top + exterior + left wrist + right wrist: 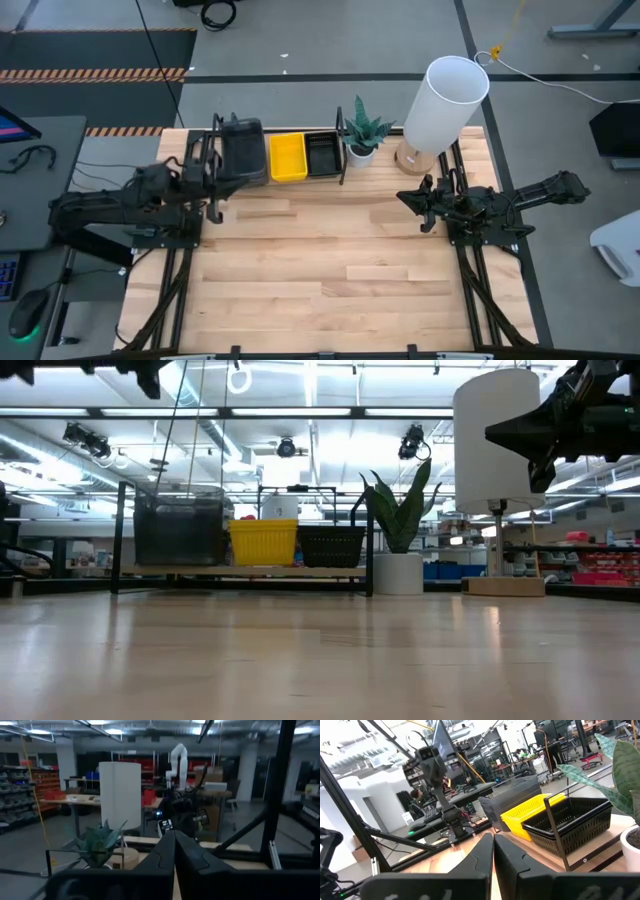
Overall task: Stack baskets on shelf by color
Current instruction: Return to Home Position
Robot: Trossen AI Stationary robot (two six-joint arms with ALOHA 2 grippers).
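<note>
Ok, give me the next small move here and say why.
Probably draw the left tool back from the end of the shelf toward its rest pose. The grey baskets, yellow baskets and black baskets sit side by side on the shelf, and the left tool and right tool are both shut and empty, so nothing looks left to carry.

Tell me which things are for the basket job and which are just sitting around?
For the job: grey baskets, yellow baskets, black baskets, side by side on the shelf.
Just sitting around: potted plant and white lamp, past the shelf's end.
</note>
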